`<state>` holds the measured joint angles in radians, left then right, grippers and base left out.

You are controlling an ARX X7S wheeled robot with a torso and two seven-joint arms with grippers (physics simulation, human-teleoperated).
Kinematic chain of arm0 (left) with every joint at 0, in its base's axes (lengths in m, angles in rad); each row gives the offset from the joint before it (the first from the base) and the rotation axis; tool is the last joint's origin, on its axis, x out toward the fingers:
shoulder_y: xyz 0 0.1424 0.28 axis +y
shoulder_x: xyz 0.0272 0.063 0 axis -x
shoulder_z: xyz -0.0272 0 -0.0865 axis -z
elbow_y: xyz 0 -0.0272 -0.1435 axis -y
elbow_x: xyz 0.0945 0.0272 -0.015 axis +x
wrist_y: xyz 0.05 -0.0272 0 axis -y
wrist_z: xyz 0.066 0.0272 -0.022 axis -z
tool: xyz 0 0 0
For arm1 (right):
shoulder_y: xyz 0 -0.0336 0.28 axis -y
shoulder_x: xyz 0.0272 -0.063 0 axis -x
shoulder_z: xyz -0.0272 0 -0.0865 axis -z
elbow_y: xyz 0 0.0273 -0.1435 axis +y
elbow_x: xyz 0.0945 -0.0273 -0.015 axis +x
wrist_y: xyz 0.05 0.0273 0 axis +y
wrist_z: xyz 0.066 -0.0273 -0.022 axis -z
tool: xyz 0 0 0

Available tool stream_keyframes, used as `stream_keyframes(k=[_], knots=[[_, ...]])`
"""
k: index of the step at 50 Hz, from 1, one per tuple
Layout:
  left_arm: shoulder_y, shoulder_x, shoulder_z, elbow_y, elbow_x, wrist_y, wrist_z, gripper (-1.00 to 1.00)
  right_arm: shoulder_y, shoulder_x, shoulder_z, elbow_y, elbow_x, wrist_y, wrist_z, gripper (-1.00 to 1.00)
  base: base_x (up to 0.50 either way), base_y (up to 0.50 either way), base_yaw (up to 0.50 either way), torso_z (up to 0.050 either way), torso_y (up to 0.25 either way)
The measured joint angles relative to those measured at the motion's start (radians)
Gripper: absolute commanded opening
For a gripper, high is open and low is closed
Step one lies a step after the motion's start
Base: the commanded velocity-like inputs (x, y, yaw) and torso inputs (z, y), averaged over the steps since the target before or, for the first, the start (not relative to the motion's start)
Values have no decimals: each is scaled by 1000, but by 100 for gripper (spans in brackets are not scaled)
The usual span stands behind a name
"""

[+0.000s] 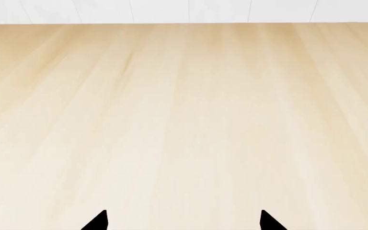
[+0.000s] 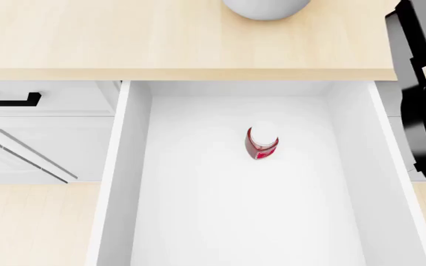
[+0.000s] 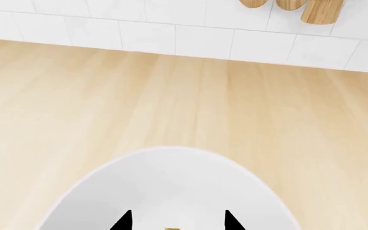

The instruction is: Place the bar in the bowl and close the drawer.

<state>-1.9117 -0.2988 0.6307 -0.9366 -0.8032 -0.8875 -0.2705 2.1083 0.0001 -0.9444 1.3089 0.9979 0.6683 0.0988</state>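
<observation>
Right pincer (image 3: 176, 225) is positioned directly over the round, deep white bowl (image 3: 171, 187); tips are seen spread, nothing clamped. A sliver of the small tan grainy bar (image 3: 173, 228) is seen between the tips, inside the bowl. Left pincer (image 1: 182, 223) is held released over the bare light-wood desk (image 1: 184, 120). The wide white drawer (image 2: 198, 221) is pulled out, with the red white-lidded jar (image 2: 262, 143) standing inside.

Pale wood countertop (image 2: 124, 39) meets white tiled wall (image 3: 171, 33), white cabinets (image 2: 42, 138) below
</observation>
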Motion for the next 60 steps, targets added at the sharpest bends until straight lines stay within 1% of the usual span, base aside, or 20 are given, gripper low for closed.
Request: stream_keyframes(k=[21, 31, 35, 42, 47, 52, 55, 60], knots=[[-1, -6, 1, 29, -1, -23, -21, 100, 38, 0, 51, 0, -48, -9, 11, 100, 0, 0, 0, 0, 0], [-1, -5, 2, 36, -2, -35, -32, 100, 56, 0, 93, 0, -91, 7, 7, 100, 0, 0, 0, -3, 233], [1, -7, -2, 45, -6, -46, -41, 100, 65, 1, 157, 0, -156, 26, -2, 100, 0, 0, 0, -3, 250], [8, -19, -18, 84, -29, -85, -66, 100, 86, 3, 314, 0, -332, 68, -37, 100, 0, 0, 0, -4, 250], [18, -36, -34, 140, -57, -125, -86, 100, 107, 8, 420, -1, -448, 101, -69, 100, 0, 0, 0, -1, 250], [38, -62, -66, 225, -104, -174, -115, 100, 131, 17, 494, -6, -536, 142, -105, 100, 0, 0, 0, 0, 250], [58, -82, -94, 290, -143, -208, -140, 100, 128, 34, 527, -61, -564, 200, -114, 100, 0, 0, 0, 0, 250], [101, -118, -150, 416, -222, -271, -195, 100, 75, 82, 582, -264, -573, 352, -90, 100, 0, 0, 0, 0, 250]])
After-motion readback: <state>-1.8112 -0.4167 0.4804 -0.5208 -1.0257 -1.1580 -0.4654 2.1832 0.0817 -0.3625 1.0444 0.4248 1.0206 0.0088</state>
